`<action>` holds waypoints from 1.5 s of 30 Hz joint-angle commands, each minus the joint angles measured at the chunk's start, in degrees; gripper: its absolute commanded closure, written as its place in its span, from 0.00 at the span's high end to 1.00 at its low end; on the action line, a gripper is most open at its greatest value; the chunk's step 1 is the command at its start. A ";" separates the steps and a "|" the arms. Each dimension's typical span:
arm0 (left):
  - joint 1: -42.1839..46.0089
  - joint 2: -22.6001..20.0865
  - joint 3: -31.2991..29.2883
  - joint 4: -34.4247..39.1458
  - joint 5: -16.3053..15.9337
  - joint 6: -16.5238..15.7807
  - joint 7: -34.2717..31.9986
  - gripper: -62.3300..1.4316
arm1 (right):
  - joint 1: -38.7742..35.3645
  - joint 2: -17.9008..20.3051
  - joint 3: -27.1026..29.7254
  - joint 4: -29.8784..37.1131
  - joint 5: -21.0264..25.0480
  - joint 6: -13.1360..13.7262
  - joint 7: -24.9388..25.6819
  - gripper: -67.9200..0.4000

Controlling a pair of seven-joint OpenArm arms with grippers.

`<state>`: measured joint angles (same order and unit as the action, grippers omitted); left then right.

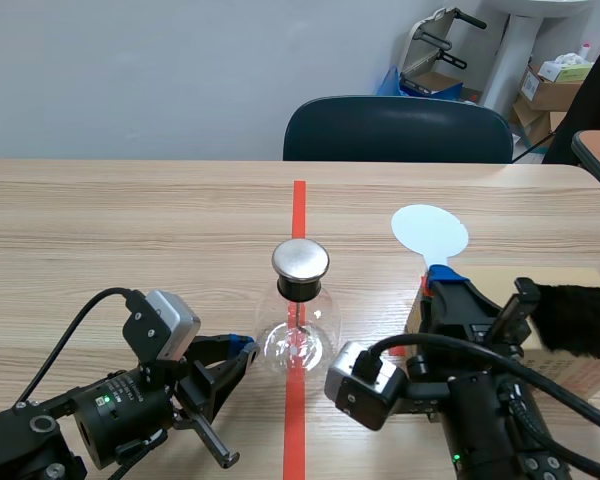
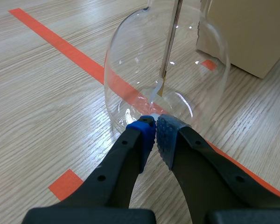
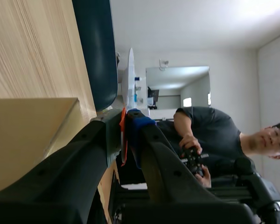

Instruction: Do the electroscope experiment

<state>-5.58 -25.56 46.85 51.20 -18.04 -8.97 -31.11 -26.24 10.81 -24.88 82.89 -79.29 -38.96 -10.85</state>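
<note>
Electroscope, a clear glass flask with a metal cap, stands on the red tape line at the middle of the table. The left gripper, closed on nothing, sits at its 8 o'clock, pads at the glass base. The right gripper, at 3 o'clock beside a cardboard box, pinches a white paddle. The scene and left wrist views show the inner rod; only the right wrist view shows a person in a dark shirt.
</note>
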 commanded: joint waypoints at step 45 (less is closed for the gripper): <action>-0.13 0.76 -0.26 1.03 -0.33 -1.25 -1.01 0.12 | 0.66 0.13 0.17 1.53 -0.02 -2.16 27.78 0.03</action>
<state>-5.58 -25.56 46.85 51.20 -18.04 -9.65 -31.11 -26.24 10.81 -24.88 82.98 -79.53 -40.29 16.69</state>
